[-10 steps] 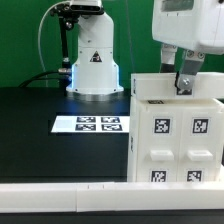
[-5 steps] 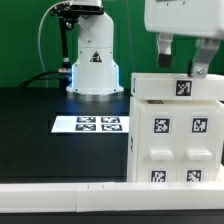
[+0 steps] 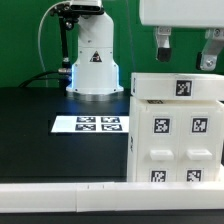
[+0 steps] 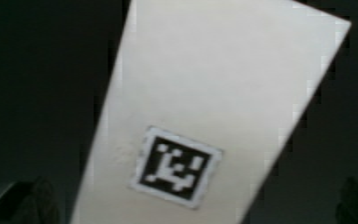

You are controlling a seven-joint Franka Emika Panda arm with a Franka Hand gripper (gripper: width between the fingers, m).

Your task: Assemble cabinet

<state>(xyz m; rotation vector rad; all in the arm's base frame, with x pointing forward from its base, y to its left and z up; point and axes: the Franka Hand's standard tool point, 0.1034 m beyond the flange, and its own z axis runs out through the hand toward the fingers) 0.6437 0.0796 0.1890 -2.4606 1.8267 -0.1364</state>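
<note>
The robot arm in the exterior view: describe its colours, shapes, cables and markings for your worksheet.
The gripper has a boxy white body with two short silver fingers with black tips. The robot base is white and rounded, marked with a black triangle, with a blue glow at its foot and a black cable looping beside it.

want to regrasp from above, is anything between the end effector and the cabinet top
Nothing visible. The open end effector hangs directly over the tall white plastic cabinet, with only empty air between its fingers and the tagged top panel.
</note>
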